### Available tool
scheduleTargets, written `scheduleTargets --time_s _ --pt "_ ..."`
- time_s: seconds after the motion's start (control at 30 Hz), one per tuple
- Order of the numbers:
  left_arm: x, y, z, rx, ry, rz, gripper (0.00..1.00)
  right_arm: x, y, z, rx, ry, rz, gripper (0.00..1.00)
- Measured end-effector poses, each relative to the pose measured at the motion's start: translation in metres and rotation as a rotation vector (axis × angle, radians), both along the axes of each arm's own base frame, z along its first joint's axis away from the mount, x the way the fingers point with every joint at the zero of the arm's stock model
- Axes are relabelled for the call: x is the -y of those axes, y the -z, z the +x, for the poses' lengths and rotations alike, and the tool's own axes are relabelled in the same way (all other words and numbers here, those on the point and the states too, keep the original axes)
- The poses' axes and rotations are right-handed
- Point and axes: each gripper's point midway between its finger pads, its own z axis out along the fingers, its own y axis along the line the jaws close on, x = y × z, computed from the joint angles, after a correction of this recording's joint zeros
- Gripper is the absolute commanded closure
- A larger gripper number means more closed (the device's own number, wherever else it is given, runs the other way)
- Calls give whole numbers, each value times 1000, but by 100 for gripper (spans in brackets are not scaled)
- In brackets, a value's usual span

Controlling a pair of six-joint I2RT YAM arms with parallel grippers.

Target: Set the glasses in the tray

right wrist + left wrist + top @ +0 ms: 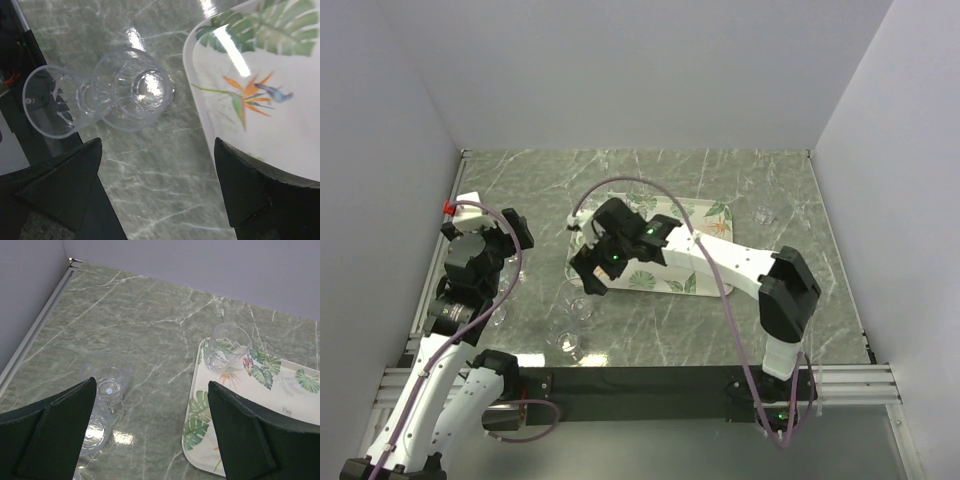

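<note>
Two glasses (pixel 137 87) beyond spread right fingers (pixel 250 192), seemingly untouched, beside tray (pixel 292 142).

Clear glossy glasses (pixel 134 89), polished marble-look table (pixel 150 325)

High above and behind the near edge of the table (pixel 650 170), looking down over all of it. At each wrist, peering past left tool (pixel 152 385) and right tool (pixel 157 142) (the latter closer down). Shared: tray (pixel 718 212), rightward of each tool.

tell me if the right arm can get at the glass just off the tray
Probably yes: the right gripper hangs open close above that glass, with nothing between them. A second glass close against it and the tray edge may crowd the grasp.
</note>
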Motion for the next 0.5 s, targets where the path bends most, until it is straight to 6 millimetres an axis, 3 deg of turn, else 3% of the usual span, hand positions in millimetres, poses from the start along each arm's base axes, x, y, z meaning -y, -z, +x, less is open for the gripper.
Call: scheduleTargets --time_s 0.17,0.33,0.5 --pt "-1 1 0 -1 -3 1 1 -16 31 -13 -23 27 -80 5" --pt "-1 0 0 1 -3 1 1 -27 45 0 -1 86 -118 11" --pt "-1 -1 -1 7 -3 -1 1 -30 61 10 8 118 -157 32"
